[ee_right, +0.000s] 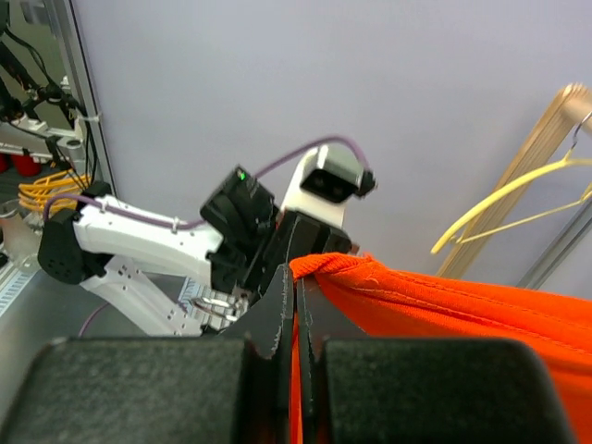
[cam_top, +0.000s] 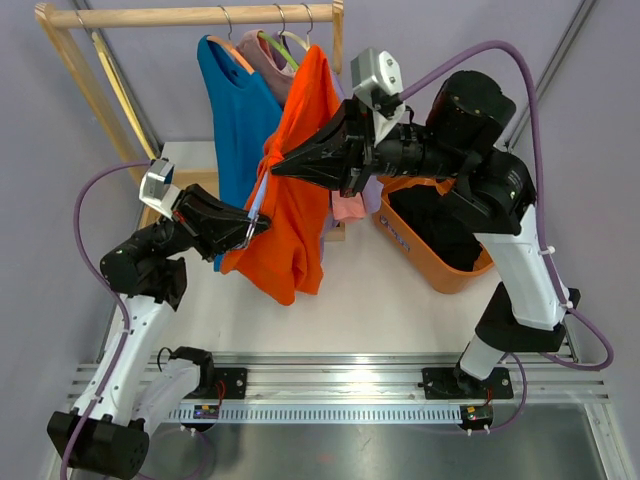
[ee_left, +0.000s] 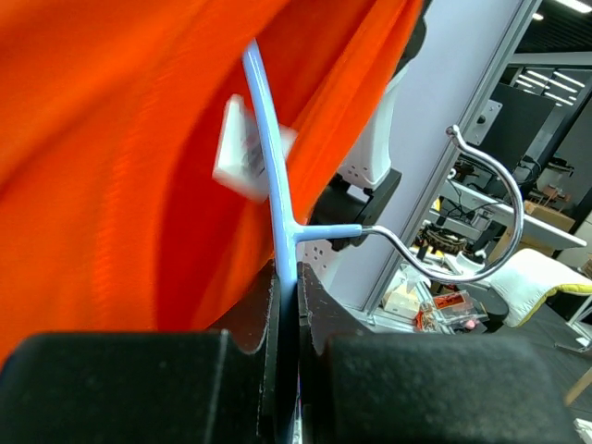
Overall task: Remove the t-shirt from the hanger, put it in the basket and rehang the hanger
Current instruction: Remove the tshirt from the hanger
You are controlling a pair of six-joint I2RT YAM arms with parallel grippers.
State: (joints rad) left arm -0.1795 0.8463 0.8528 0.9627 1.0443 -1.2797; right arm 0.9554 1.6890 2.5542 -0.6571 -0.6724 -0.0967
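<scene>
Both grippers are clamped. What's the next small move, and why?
Probably pull the right gripper, shut on the t-shirt edge, away from the left gripper, which clamps the hanger clear of the rail; the shirt is draped over it.

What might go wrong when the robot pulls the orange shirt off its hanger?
The left fingers pinch only the thin blue hanger; a hard tug might twist it loose.
The right fingers grip just an edge of the orange t-shirt, so the cloth might slip free or stretch.
The t-shirt hangs close to the blue shirt and might snag it.
</scene>
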